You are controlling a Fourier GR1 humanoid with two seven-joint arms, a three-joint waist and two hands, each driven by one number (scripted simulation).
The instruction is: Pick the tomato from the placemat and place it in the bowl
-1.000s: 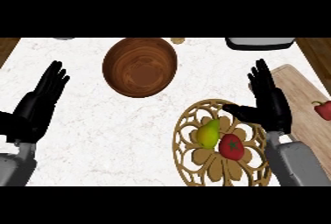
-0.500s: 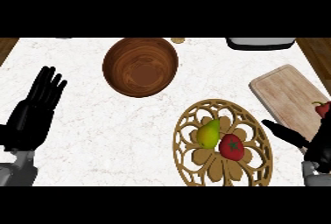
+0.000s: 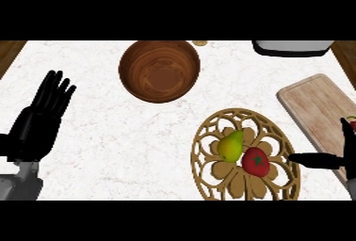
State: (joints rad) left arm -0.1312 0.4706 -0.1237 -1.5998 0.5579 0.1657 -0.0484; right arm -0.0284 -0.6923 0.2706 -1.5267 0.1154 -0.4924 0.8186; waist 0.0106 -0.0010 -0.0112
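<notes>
The right hand [image 3: 334, 157] shows at the view's right edge, thumb and a finger spread apart and holding nothing. The tomato [image 3: 256, 161] lies just to its left, on the openwork wooden placemat [image 3: 208, 141], touching a pear [image 3: 230, 146]. The bowl [image 3: 159, 70] stands up and left of the placemat, well apart. The left hand [image 3: 38, 124] rests open at the left edge, much farther off, so the right looks the one to grasp.

Right robot hand [image 3: 338, 160] cut by right edge
</notes>
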